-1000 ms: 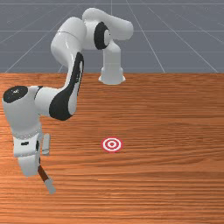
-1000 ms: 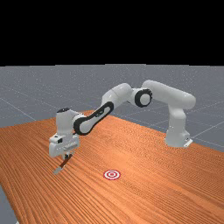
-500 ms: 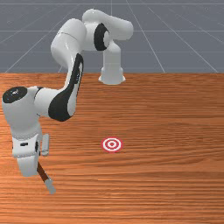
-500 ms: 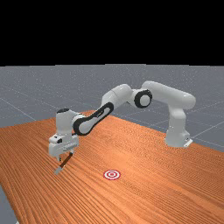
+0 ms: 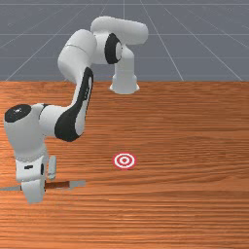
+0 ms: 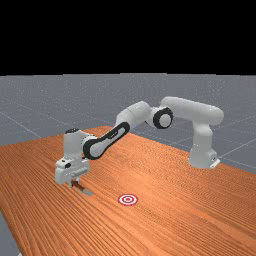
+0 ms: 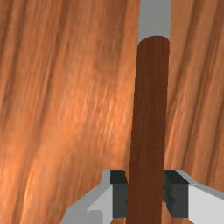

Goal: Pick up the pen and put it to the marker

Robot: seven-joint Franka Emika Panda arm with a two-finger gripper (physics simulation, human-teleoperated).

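Gripping the pen in wrist view are fingers; front view adds marker.

Glossy wood table, matt pen, smooth arm

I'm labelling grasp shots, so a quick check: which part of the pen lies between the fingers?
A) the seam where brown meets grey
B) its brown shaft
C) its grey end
B: in the wrist view, the brown shaft runs between the fingers, with the grey end away from them.
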